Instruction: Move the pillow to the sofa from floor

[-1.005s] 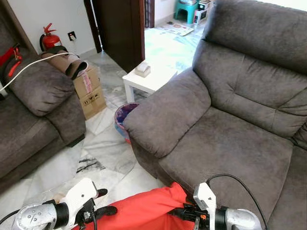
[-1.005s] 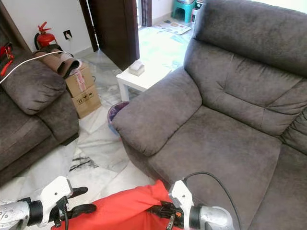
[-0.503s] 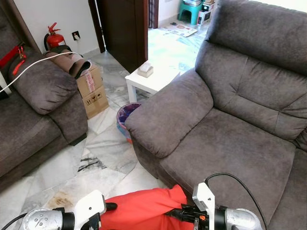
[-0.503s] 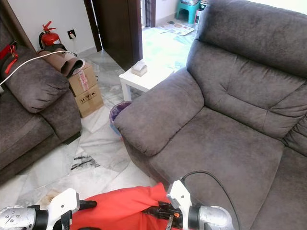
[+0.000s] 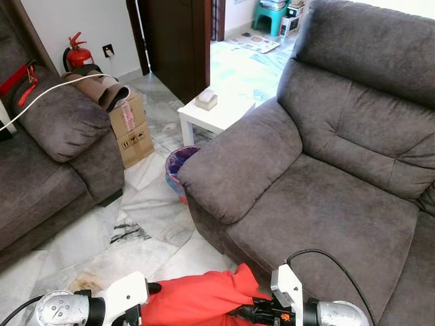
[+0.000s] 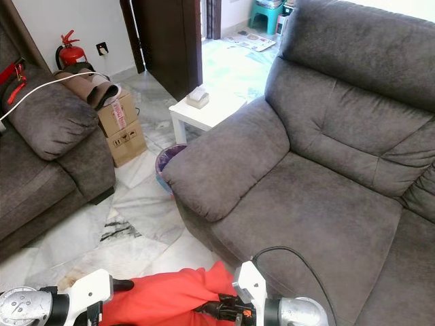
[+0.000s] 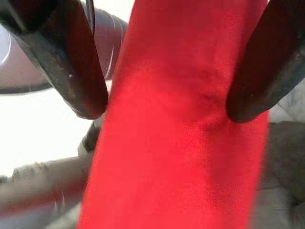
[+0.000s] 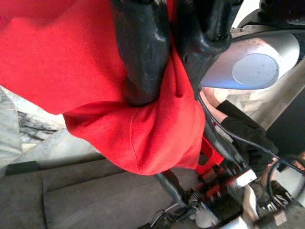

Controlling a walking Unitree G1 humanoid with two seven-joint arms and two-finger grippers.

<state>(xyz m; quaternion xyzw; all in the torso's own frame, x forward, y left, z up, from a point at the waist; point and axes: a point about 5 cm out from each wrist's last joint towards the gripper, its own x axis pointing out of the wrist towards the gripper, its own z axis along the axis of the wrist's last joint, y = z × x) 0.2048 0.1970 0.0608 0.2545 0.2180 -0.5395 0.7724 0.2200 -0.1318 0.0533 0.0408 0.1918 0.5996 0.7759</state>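
The red pillow [image 5: 197, 302] hangs between my two grippers at the bottom of the view, just in front of the grey sofa [image 5: 319, 204]. My left gripper [image 7: 167, 105] has a black finger pressed on each side of the pillow's red cloth. My right gripper [image 8: 164, 81] is shut on a fold at the pillow's other end, close to the sofa's front edge. The pillow's lower part is cut off by the frame.
A second grey sofa [image 5: 54, 142] stands on the left across a marble floor [image 5: 129, 238]. Between the sofas are a white side table [image 5: 214, 114], a cardboard box [image 5: 130, 129] and a purple bin [image 5: 178, 163]. A fire extinguisher [image 5: 76, 54] stands by the wall.
The left gripper's fingers stood apart beside the pillow a second ago; now they press on it. Pillow and both grippers sit slightly lower in view.
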